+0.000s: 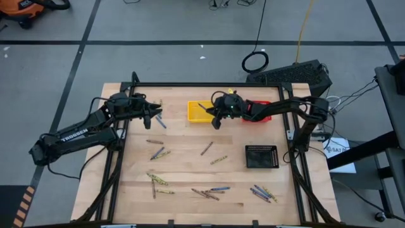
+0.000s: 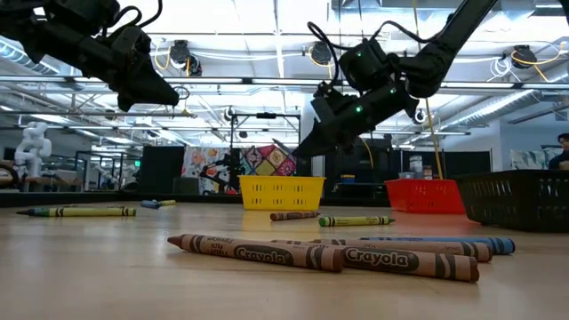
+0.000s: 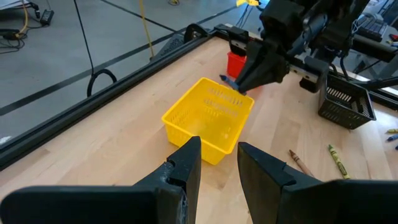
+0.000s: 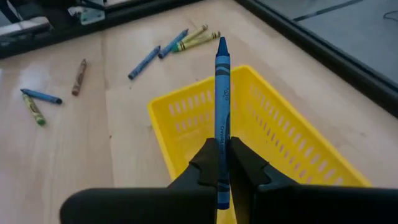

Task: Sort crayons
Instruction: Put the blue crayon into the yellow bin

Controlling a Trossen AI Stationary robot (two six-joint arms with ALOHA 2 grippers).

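My right gripper [image 1: 216, 120] hangs over the yellow mesh basket [image 1: 201, 111] at the far middle of the table, shut on a blue crayon [image 4: 221, 93]. From the left wrist view the crayon's tip [image 3: 225, 79] juts out over the basket's far rim. My left gripper [image 3: 217, 162] waits open and holds nothing at the far left [image 1: 152, 115], pointing toward the basket. Other crayons [image 1: 207, 148] lie flat and scattered over the table's middle and near part [image 1: 205, 193]. My right gripper pinches the blue crayon's rear part [image 4: 221, 158] between its two fingers. The crayon lies along the fingers and sticks out ahead of them, its tip [image 4: 222, 42] leading. The fingers slant down from the table's right. The crayon is lifted clear, above the yellow basket.
A red basket [image 1: 264, 113] stands right of the yellow one, partly under my right arm. A black basket [image 1: 261, 156] sits at the right middle. A blue crayon [image 1: 161, 121] lies just below my left gripper. A black frame [image 1: 209, 85] borders the table.
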